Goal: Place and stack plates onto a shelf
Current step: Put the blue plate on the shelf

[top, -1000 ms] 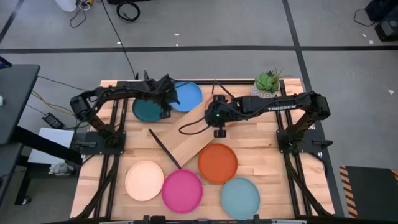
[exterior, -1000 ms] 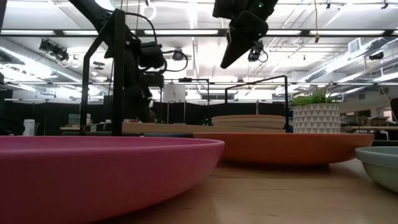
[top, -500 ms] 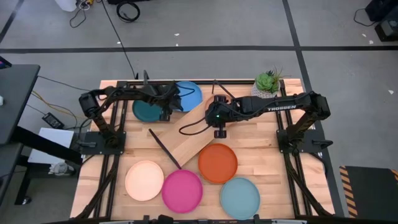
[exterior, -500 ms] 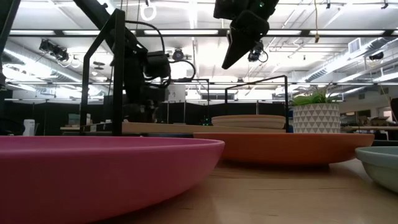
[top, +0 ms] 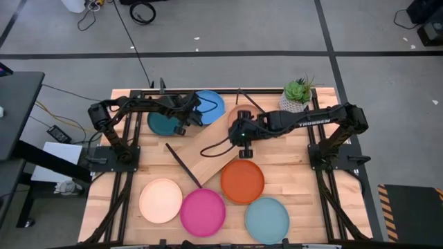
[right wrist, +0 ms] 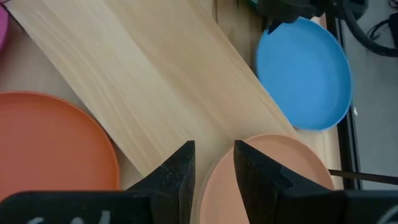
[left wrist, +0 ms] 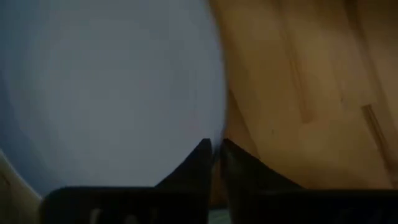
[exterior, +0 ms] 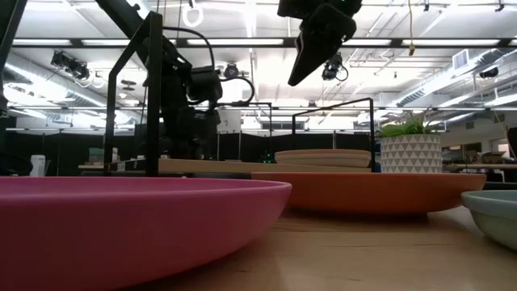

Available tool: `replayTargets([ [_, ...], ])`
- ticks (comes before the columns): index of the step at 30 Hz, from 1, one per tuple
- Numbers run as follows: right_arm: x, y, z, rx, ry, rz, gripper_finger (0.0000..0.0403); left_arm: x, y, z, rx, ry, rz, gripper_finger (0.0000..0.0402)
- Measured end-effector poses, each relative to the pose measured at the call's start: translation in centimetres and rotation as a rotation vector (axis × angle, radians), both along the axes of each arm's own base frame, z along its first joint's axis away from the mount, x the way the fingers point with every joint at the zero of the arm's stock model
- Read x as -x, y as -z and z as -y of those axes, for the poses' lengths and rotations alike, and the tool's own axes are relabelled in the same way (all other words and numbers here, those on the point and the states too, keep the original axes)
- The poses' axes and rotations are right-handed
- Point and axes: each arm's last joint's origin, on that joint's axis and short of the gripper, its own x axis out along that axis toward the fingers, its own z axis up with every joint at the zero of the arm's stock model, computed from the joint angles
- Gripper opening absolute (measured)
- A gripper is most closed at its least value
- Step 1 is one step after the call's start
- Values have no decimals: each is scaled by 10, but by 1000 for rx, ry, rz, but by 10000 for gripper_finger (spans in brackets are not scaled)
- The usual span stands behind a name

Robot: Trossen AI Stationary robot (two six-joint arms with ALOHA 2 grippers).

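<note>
The blue plate [top: 211, 105] lies at the table's far side beside the dark teal plate [top: 163, 123]. My left gripper [top: 188, 116] is shut at the blue plate's rim [left wrist: 217, 124]. The wooden shelf [top: 208, 155] lies slantwise mid-table. A tan plate [right wrist: 267, 177] tops a low stack [exterior: 323, 157] on the shelf's far end. My right gripper [right wrist: 214, 158] hangs slightly open and empty high above that plate's edge. The orange [top: 242, 181], cream [top: 160, 200], magenta [top: 203, 212] and light blue [top: 267, 219] plates lie near the front. No grey plate shows plainly. My left gripper pinches the blue plate's rim [left wrist: 219, 134] between its two fingers, on the side toward the teal plate. The fingers come from above, slanting down. The plate looks flat on the table; I cannot tell whether that edge is raised.
A small potted plant [top: 297, 92] stands at the far right corner. The shelf's black frame ends [exterior: 149, 97] rise upright. Bare tabletop [top: 291, 149] lies between the shelf and the right arm's base.
My left gripper has come down, onto the blue plate's rim beside the teal plate. My right gripper has shifted a little above the shelf, and the tan plate shows beside it in the high view.
</note>
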Motion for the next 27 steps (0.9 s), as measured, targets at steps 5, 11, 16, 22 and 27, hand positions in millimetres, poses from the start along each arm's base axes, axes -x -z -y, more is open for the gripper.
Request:
replayTargets([
  [5,2,1,-4,0,-5,-19,116,-1,0,1,-53,6,-30,11],
  [11,8,1,-5,33,33,-58,116,0,-4,6,-53,12,-41,9],
  [16,21,-14,-8,41,56,-19,116,1,-29,14,-60,11,-25,8],
  [22,39,-39,-10,14,77,73,116,-3,-91,30,71,-142,63,8],
  [27,49,-51,-9,14,99,120,116,-11,-129,56,280,-442,127,8],
])
